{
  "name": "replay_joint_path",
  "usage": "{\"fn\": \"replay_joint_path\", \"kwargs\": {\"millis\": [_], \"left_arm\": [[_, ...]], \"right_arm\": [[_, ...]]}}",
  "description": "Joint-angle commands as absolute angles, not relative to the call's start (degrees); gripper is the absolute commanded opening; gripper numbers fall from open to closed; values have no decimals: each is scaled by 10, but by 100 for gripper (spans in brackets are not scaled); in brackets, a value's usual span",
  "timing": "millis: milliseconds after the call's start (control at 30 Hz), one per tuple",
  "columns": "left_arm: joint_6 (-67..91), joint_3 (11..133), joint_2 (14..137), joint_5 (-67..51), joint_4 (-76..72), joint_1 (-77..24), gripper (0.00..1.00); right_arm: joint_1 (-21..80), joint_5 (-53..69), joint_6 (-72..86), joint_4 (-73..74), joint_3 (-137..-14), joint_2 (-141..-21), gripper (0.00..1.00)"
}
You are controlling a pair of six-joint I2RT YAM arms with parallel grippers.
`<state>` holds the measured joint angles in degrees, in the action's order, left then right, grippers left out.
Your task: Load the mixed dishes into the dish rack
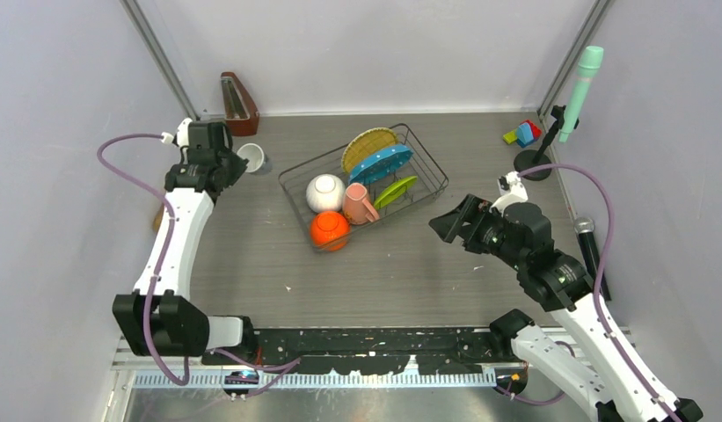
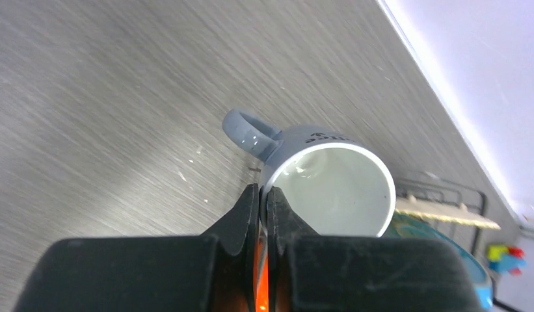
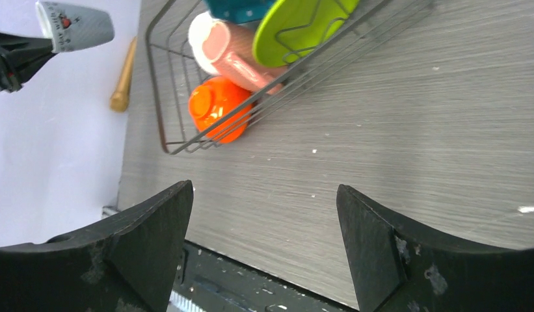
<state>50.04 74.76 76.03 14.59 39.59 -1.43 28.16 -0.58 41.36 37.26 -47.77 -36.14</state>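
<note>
Left side. My left gripper (image 2: 262, 195) has its fingers drawn together on the rim of the small grey-blue mug (image 2: 329, 188), just beside the root of its handle (image 2: 244, 130). The wall looks pinched between the pads, one pad outside and one inside, though the tips hide the contact itself. The mug's mouth opens toward my wrist and the handle sticks out beyond the fingertips to their left. Its base is clear of the table (image 2: 88, 97).

The dish rack (image 1: 295, 165) lies past the mug on the far side from my fingers, near but not touching. This arm is much the nearer one.

My right gripper (image 3: 264, 188) has its fingers wide apart with nothing between them, and the rack is ahead of it.

Materials: the mug is glazed, smooth and pale inside – a thin hard wall that I judge could slip. The rack is thin dark wire. The table is brushed grey with a fine grain. The other six dishes are already in the rack, so the mug is the last piece out.
</note>
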Motion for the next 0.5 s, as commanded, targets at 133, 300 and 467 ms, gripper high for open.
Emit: {"fn": "replay_joint_path", "kwargs": {"millis": [133,300,467], "left_arm": [[512,721,691,-201,243,-10,0],[593,645,675,-384,-22,-11,0],[596,665,699,-452,-100,-49,0]], "right_arm": [[282,146,435,241,-476,-391,87],[282,157,520,209,-489,-421,90],[282,150,648,177,-502,-462,92]]}}
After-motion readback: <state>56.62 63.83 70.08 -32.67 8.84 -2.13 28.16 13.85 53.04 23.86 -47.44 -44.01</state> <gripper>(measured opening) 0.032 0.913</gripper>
